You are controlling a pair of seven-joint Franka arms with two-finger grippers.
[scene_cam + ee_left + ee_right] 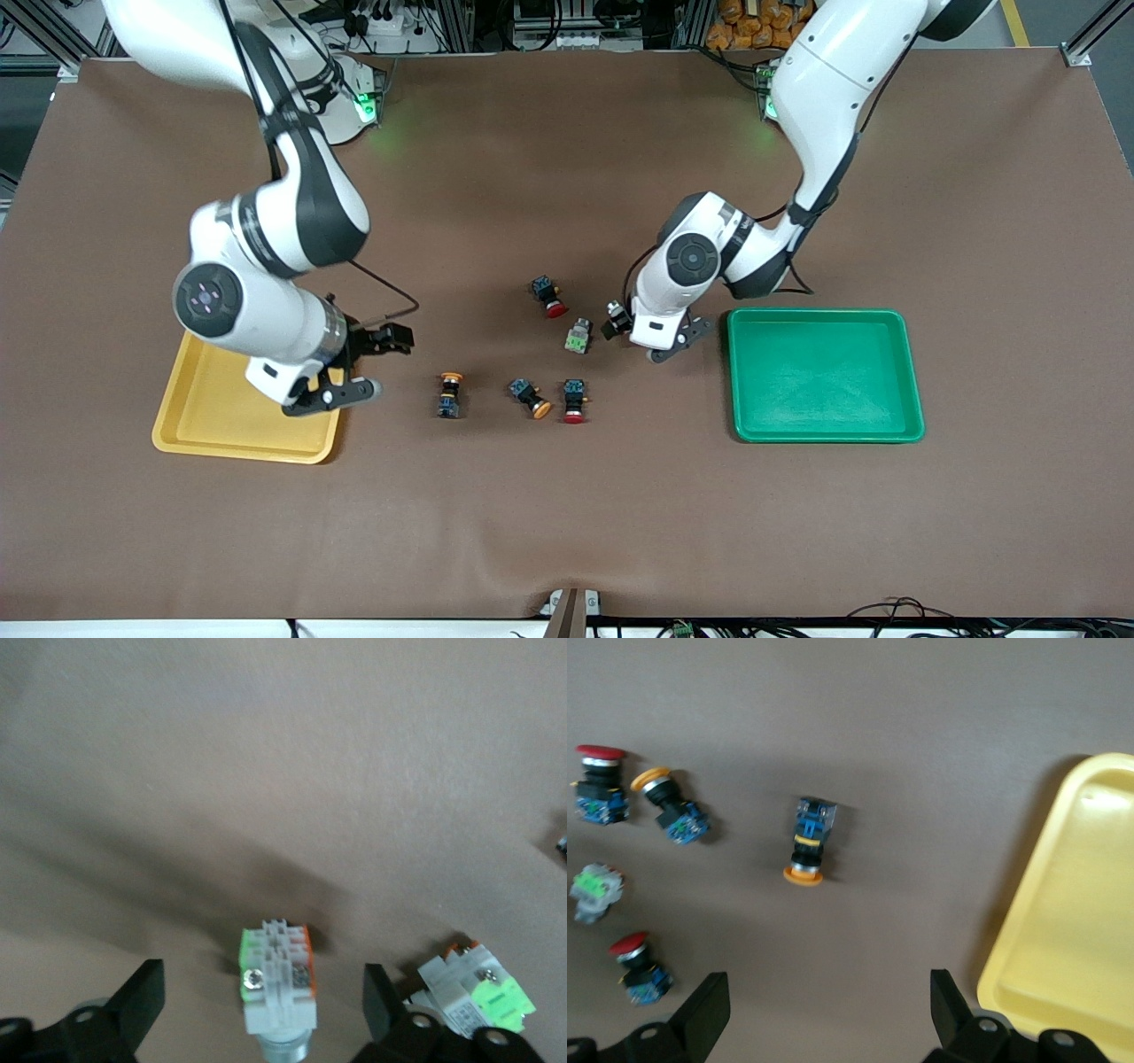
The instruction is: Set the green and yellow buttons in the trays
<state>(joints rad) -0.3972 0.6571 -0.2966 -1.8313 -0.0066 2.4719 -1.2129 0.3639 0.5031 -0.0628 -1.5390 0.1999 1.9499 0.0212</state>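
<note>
A whitish button with green and orange sides [277, 979] lies on the table between the open fingers of my left gripper [263, 994], untouched; the left gripper [651, 335] hides it in the front view. A whitish green-marked button [578, 337] lies just outside one finger and also shows in the left wrist view [478, 994]. Two black buttons with orange-yellow caps [450, 394] [530, 398] lie nearer the camera. My right gripper [374, 363] is open and empty at the yellow tray's [213, 416] edge. The green tray [824, 377] is empty.
Two black red-capped switches lie among the buttons, one farther from the camera [549, 297], one beside the yellow-capped pair [574, 400]. The right wrist view shows the yellow tray [1072, 930], a yellow-capped button [808, 850] and the others.
</note>
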